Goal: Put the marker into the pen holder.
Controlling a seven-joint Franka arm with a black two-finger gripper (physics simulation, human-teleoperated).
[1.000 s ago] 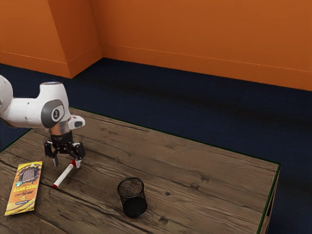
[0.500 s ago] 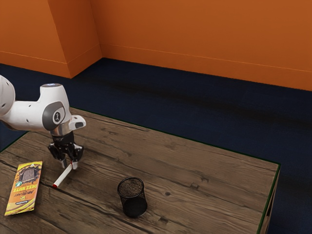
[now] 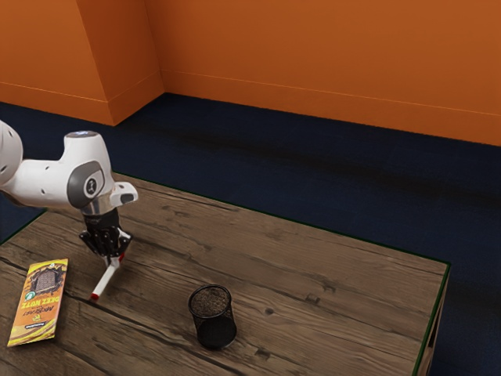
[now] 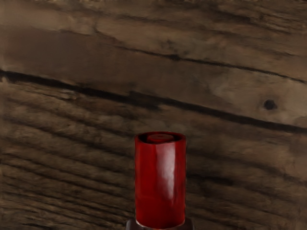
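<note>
Over the table [image 3: 274, 294], toward the exterior view's left, the hand [image 3: 113, 262] is closed on the marker [image 3: 106, 281], its fingers [image 4: 190, 225] drawn in to the barrel's width, one on each side. They grip close to one red end, the cap [image 4: 160, 184] seen large in the wrist view. Most of the white barrel runs out past the grip, toward the exterior view's lower left, to the other red tip [image 3: 95, 297]. Whether that tip clears the wood or touches it I cannot tell.

The pen holder [image 3: 213, 319] stands upright, well apart, toward the exterior view's right and nearer its camera, mouth up. The bag [image 3: 37, 305] lies on the opposite side of the marker, out of the path.

What counts most is the angle between barrel and mouth. The marker slants across the table, nearer lying than standing, while the opening calls for something close to upright. The grasp looks made; the lift and carry remain. I judge that the hand should rise, travel toward the holder and tilt so the long free end points down over the opening. Carried at its present slant, the barrel would likely catch the rim or lie across it, and a knock on that long end could twist it in the grip.
</note>
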